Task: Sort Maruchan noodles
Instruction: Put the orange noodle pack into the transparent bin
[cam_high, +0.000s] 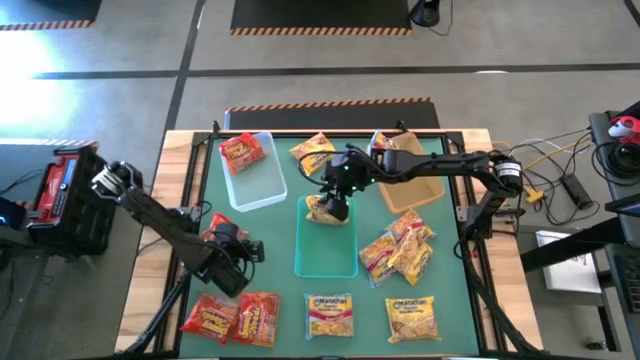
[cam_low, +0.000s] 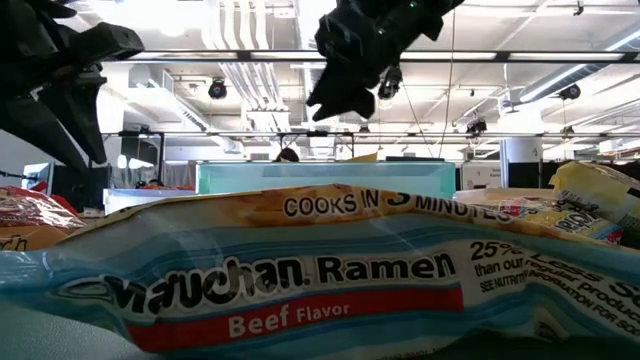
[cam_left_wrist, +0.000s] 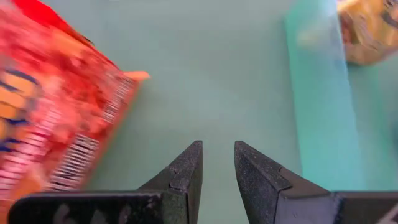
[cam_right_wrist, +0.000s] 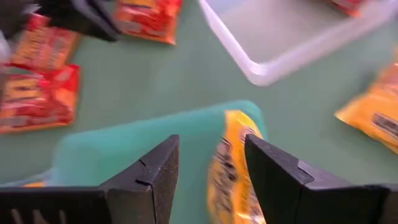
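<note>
My right gripper (cam_high: 338, 196) (cam_right_wrist: 211, 155) is open above the far end of the teal bin (cam_high: 326, 252). A yellow noodle packet (cam_high: 324, 208) (cam_right_wrist: 231, 168) sits below its fingers, over the bin's far rim. My left gripper (cam_high: 243, 252) (cam_left_wrist: 217, 155) is open by a narrow gap and empty, hovering over bare green mat. A red-orange packet (cam_high: 217, 236) (cam_left_wrist: 56, 112) lies flat on the mat right beside it. In the low view the right gripper (cam_low: 350, 85) hangs high above the teal bin. My right gripper stands open high above the yellow packet. Neither finger touches it; the packet is blurred and its edge runs behind one finger.
The clear bin (cam_high: 256, 172) at the far left holds a red packet (cam_high: 241, 152). The tan bin (cam_high: 412, 182) stands far right. Loose packets: a yellow one (cam_high: 312, 150), a pile (cam_high: 398, 250), two red (cam_high: 232, 318) and two yellow (cam_high: 370, 317) near the front edge. A beef packet (cam_low: 300, 280) fills the low view.
</note>
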